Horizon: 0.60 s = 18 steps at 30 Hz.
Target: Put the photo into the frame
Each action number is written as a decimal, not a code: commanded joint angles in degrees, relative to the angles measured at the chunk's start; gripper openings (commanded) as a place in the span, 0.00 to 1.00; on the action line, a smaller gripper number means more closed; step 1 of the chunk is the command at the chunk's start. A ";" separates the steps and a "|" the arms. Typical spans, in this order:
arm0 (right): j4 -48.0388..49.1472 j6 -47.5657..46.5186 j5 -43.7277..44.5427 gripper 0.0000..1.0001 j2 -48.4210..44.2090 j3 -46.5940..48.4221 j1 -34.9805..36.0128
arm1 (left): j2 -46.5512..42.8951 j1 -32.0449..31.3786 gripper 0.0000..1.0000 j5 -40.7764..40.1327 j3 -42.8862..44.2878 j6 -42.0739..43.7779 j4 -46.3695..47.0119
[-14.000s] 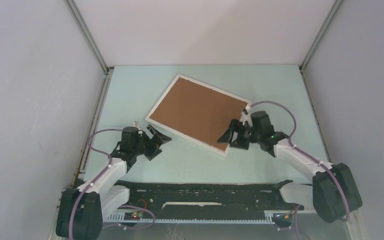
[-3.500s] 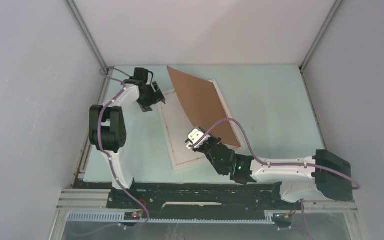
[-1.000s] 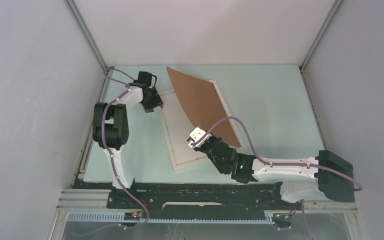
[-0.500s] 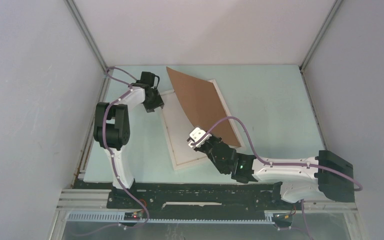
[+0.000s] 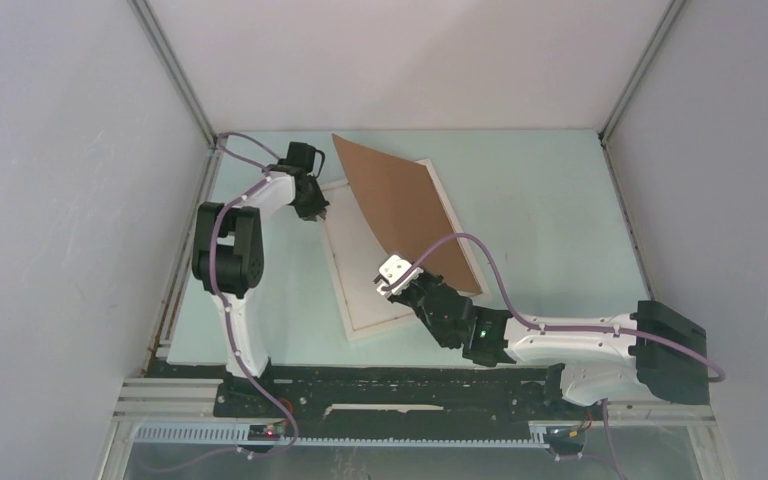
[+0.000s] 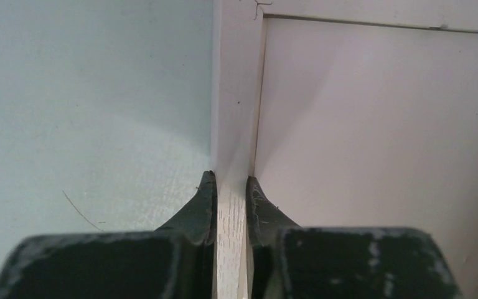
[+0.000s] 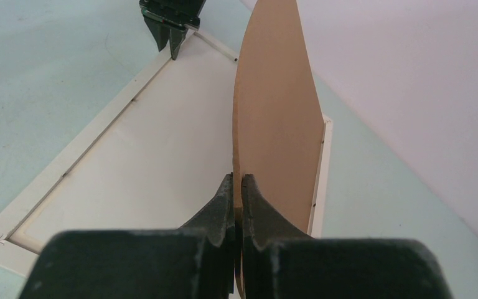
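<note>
The thin white frame (image 5: 335, 265) lies flat on the table. My left gripper (image 5: 315, 212) is shut on its far left rim (image 6: 236, 112), one finger on each side (image 6: 230, 180). A plain brown backing board (image 5: 400, 205) stands tilted up over the frame's right half. My right gripper (image 5: 401, 270) is shut on the board's near edge (image 7: 237, 180). Under the raised board (image 7: 277, 112) the frame's recess shows only a plain white surface (image 7: 162, 156). The photo's picture is not in view. The left gripper (image 7: 169, 47) shows at the frame's far corner in the right wrist view.
Pale green table (image 5: 540, 200) surrounds the frame, boxed in by white walls with metal corner posts (image 5: 175, 75). The right arm's purple cable (image 5: 490, 270) arcs over the near right part. A black rail (image 5: 390, 385) runs along the near edge.
The left gripper has moved well toward the far side onto the frame's rim and closed on it. The right gripper has risen and tilted the board up.
</note>
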 commanded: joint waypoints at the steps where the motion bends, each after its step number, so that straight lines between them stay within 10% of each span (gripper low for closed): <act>1: -2.95 10.69 -3.18 0.00 0.86 -1.08 -0.17 | -0.45 0.46 0.00 -2.79 0.69 -0.14 0.04; 9: -2.85 10.87 -2.88 0.00 1.11 -1.06 -0.22 | -2.60 0.74 0.00 -0.95 -1.51 -0.83 2.46; 13: -3.15 10.92 -2.82 0.00 0.91 -1.06 -0.20 | -6.66 1.32 0.75 -0.31 -4.71 -1.37 2.52; 18: -3.23 11.06 -3.05 0.00 0.87 -1.07 -0.29 | -15.65 1.43 0.88 -0.34 -13.80 -3.06 4.73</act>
